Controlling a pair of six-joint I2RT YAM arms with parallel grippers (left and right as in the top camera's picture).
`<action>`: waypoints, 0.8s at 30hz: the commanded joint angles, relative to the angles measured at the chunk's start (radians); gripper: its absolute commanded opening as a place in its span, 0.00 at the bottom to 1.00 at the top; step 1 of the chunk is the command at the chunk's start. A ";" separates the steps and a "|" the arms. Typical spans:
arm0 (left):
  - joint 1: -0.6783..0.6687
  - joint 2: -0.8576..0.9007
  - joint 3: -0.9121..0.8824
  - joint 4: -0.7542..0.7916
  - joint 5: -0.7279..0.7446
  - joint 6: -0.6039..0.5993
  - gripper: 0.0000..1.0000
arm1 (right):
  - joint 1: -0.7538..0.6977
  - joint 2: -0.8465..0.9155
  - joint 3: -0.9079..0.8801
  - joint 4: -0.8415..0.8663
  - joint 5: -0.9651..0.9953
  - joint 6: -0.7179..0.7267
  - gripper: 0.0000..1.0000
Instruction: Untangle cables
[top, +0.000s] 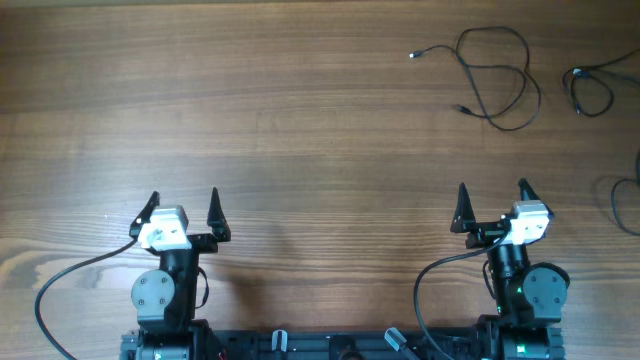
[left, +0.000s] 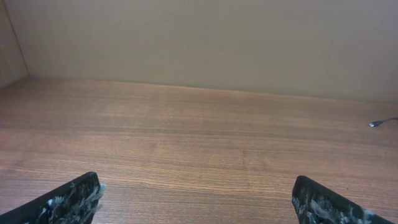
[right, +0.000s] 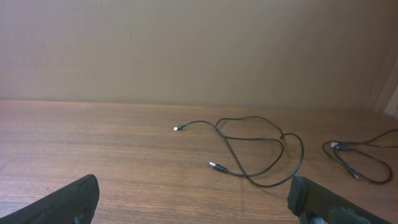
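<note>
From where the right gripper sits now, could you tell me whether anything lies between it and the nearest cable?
Nothing visible does; only bare table separates the open right gripper from the looped cable ahead.

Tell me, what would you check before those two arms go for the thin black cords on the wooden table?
1. Jaws of the left gripper open, nothing held: ok.
2. Jaws of the right gripper open, nothing held: ok.
3. The looped thin black cable in the right wrist's view: ok.
4. The second thin black cable lying apart from the first: ok.
5. The third thin black cord, far right on the brown wooden table, fully in view: not ok, cut off.
6. Looped cable within reach: cannot tell.
</note>
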 joint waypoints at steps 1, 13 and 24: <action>0.008 -0.009 -0.009 0.003 0.012 0.005 1.00 | 0.005 -0.012 -0.001 0.000 0.024 -0.016 1.00; 0.008 -0.009 -0.009 0.003 0.012 0.005 1.00 | 0.005 -0.012 -0.001 0.003 0.024 -0.038 1.00; 0.008 -0.009 -0.009 0.003 0.012 0.005 1.00 | 0.005 -0.011 -0.001 0.003 0.024 -0.038 0.99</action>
